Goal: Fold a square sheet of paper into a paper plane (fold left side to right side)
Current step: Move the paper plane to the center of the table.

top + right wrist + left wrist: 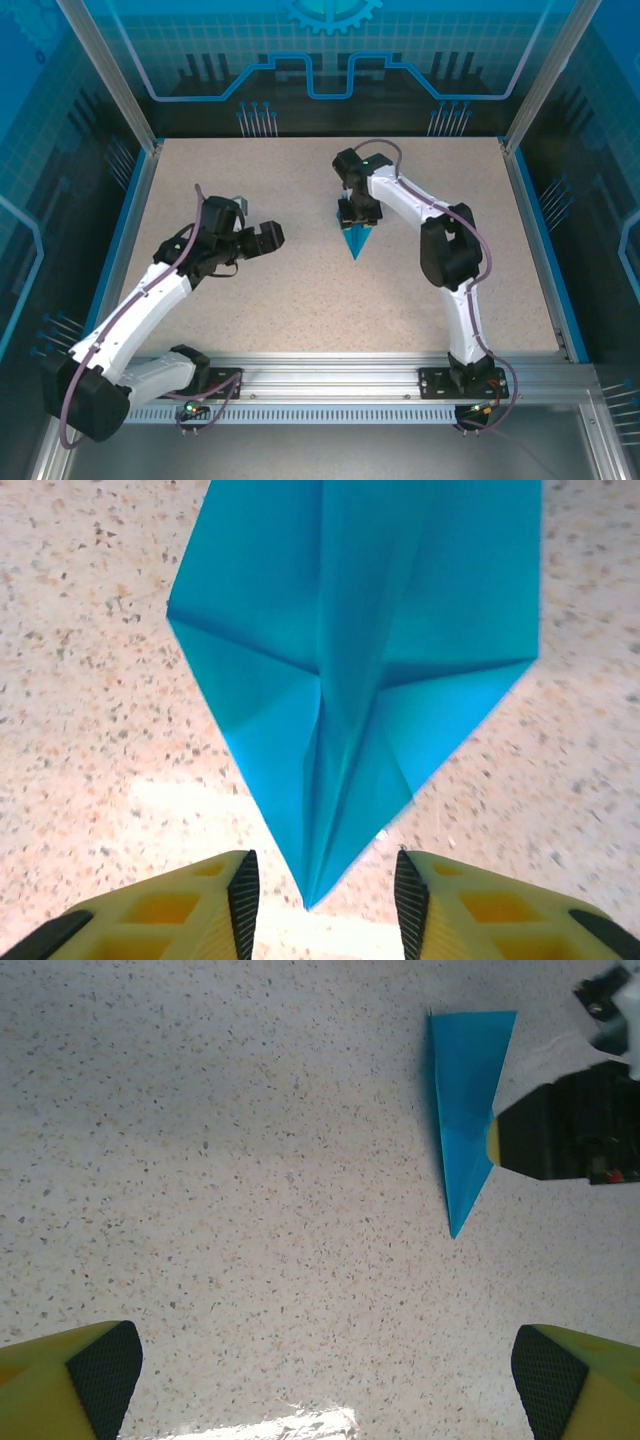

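Teal-blue paper plane (355, 240) flat on the speckled counter (280, 310), between the two arms, sharp tip toward the arm bases. Kite-shaped, with layered flaps meeting along a central crease that runs down to the tip.

Right claw (357, 214) directly over the plane's wide rear end in the overhead view. From the right wrist camera, the plane's tip in the gap between the two yellow fingers (225, 905), black pads on either side of it. Bare counter visible between paper and each pad, so released: jaws apart, grasping nothing.

Left claw (254, 224) well to the left of the plane, spread as wide as it goes and empty. From the left wrist camera, both of its fingertips low in the corners over bare counter, the plane lying far ahead and off to the right, well apart from them. In that same view, a dark part of the right claw against the plane's right edge; touching or just above, cannot tell.
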